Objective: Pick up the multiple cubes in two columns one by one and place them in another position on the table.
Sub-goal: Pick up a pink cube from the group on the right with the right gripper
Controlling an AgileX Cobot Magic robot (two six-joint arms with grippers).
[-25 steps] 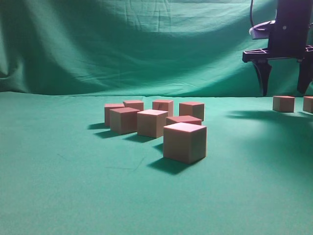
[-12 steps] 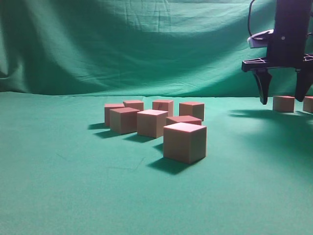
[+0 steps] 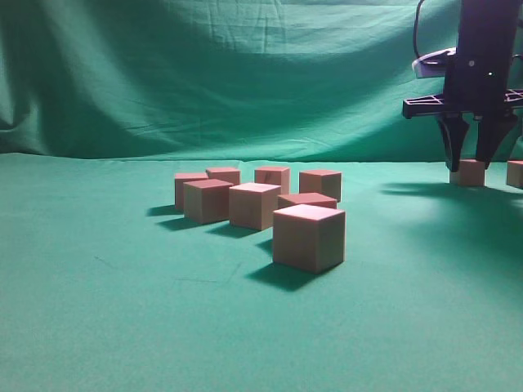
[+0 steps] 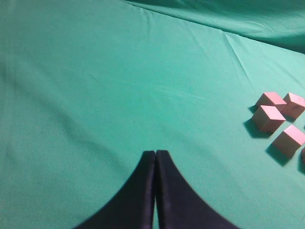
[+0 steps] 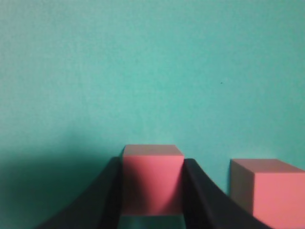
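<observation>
Cube clamped at the far right of the table

My right gripper (image 3: pixel 469 166) stands upright, its fingers (image 5: pixel 107 195) pressed against both sides of one cube (image 5: pixel 152 183) resting on the green table (image 3: pixel 122 310). A second cube (image 5: pixel 269 191) sits just beside it. Eight cubes (image 3: pixel 261 208) cluster mid-table, well apart. My left gripper (image 4: pixel 156 155) hovers with fingertips together, holding nothing.

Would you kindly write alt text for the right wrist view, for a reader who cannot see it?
Two dark gripper fingers press the left and right sides of a pink-topped wooden cube at the bottom centre of the picture. A second cube sits apart to its right on the green cloth table, which fills the rest of the view.
</observation>
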